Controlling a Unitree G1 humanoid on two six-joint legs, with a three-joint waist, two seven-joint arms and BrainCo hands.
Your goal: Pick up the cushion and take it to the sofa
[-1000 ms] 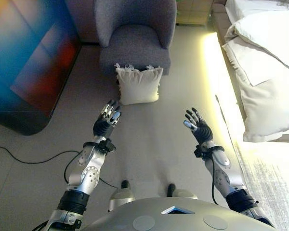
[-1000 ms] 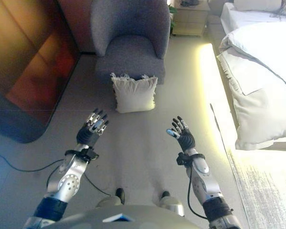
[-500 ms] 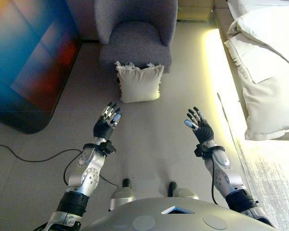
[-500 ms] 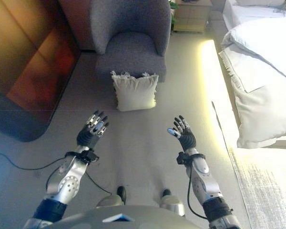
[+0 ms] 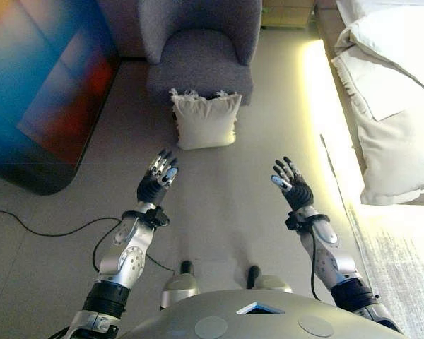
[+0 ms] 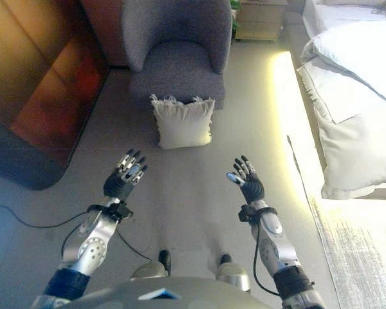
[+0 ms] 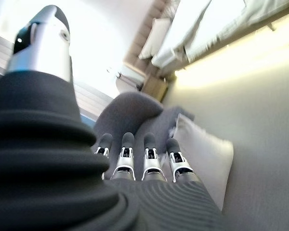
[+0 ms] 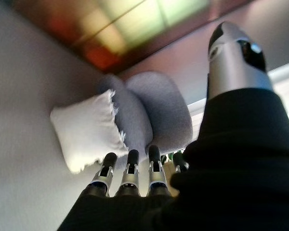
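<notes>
A cream cushion (image 5: 204, 121) with a frilled top edge stands on the floor, leaning against the front of a grey armchair (image 5: 199, 51). It also shows as the cushion (image 7: 202, 159) past the left fingers and the cushion (image 8: 85, 130) past the right fingers. My left hand (image 5: 157, 178) is raised open, short of the cushion's lower left corner and apart from it. My right hand (image 5: 290, 186) is raised open too, further back and to the cushion's right. Both hands hold nothing.
A dark rounded cabinet (image 5: 39, 92) with a glossy front stands at the left. A bed (image 5: 392, 99) with white bedding (image 6: 354, 109) runs along the right, with a lit strip (image 5: 325, 120) at its base. A pale rug (image 5: 403, 268) lies at the lower right.
The whole view has shifted slightly, so the armchair and cushion sit a little higher. Both hands keep the same raised open pose.
</notes>
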